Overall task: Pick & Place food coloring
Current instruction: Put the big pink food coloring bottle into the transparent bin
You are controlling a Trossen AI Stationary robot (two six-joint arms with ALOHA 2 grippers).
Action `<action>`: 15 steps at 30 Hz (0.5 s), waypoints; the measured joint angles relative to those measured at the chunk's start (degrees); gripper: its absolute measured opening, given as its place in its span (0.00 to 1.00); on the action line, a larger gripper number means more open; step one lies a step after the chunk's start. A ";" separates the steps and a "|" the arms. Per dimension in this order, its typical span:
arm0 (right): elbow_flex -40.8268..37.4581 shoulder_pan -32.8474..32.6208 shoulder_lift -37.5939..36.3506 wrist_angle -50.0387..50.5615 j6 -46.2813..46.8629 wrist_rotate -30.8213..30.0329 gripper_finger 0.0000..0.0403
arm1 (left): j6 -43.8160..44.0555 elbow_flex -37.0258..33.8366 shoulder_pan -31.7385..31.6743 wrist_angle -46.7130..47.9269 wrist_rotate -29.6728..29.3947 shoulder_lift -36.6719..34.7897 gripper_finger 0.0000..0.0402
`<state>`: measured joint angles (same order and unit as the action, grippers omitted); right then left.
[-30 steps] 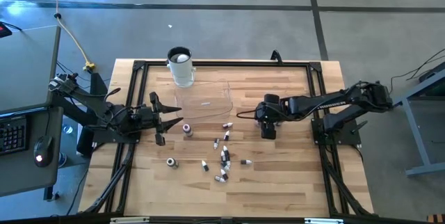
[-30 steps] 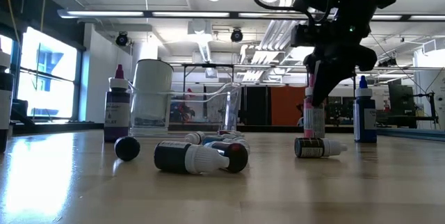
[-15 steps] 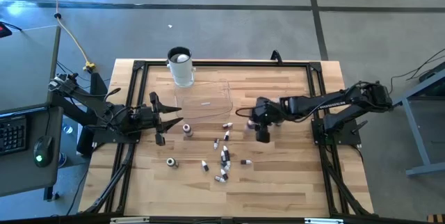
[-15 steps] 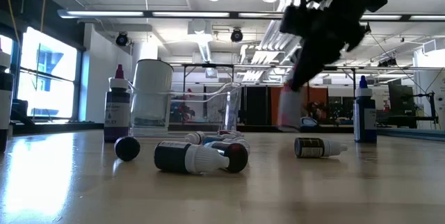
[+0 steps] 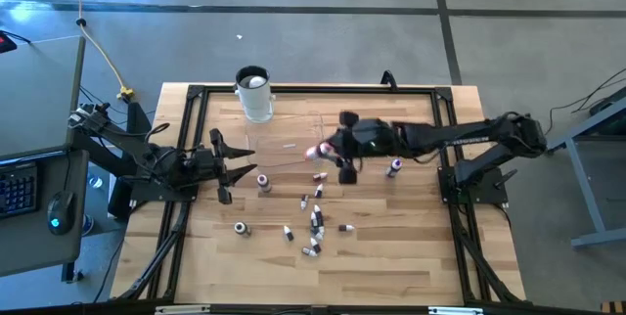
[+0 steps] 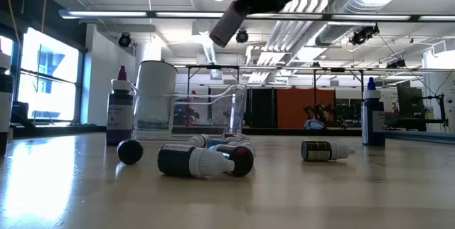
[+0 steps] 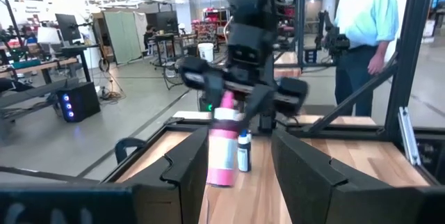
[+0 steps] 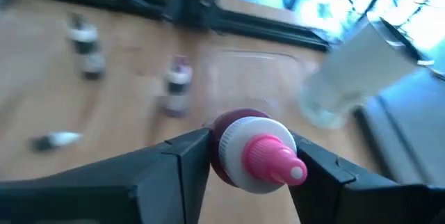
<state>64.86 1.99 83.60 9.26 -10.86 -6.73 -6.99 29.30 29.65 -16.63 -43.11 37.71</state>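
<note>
the right gripper (image 5: 323, 152) is seen in the middle of the high view, just right of the clear tray (image 5: 284, 142), and its two fingers are closed on a pink bottle (image 5: 315, 152) of food coloring. in the right wrist view the same pink bottle (image 8: 254, 156) is gripped between the dark fingers (image 8: 163, 163), with its pink tip and white collar turned toward the camera. in the low view the bottle (image 6: 226, 25) is carried high in the upper middle of the frame, tilted, well above the table (image 6: 355, 193). in the left wrist view it (image 7: 224, 147) hangs at the centre of the frame, under the right gripper (image 7: 233, 102).

the left gripper (image 5: 245, 167) is placed at the left of the high view, near the left edge of the tray, with its fingers spread apart and nothing between them.

the other bottles are scattered on the table (image 5: 411, 247). a loose group of lying bottles (image 5: 315, 219) is found in the lower middle of the high view, one upright bottle (image 5: 263, 182) stands just right of the left gripper, one bottle (image 5: 241, 227) stands apart at the lower left, and one upright bottle (image 5: 394, 167) stands right of centre, below the right arm. the white cup (image 5: 254, 93) stands at the upper left of the table, just beside the tray

a person (image 7: 365, 26) in a light shirt is seen at the upper right of the left wrist view
</note>
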 joint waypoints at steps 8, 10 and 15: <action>19.94 8.01 16.91 18.46 -7.53 -0.24 0.38 | 0.00 0.00 -0.02 -0.82 -0.02 0.00 0.38; 22.86 10.29 21.17 19.71 -7.34 0.76 0.37 | 0.00 0.00 0.00 -0.80 -0.02 0.00 0.38; 27.25 14.15 29.66 24.58 -7.39 0.86 0.40 | 1.54 0.00 -0.02 -0.54 0.00 0.02 0.38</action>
<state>92.11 16.14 113.26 33.84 -18.24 -5.87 -5.45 29.30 29.63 -17.17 -43.11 37.74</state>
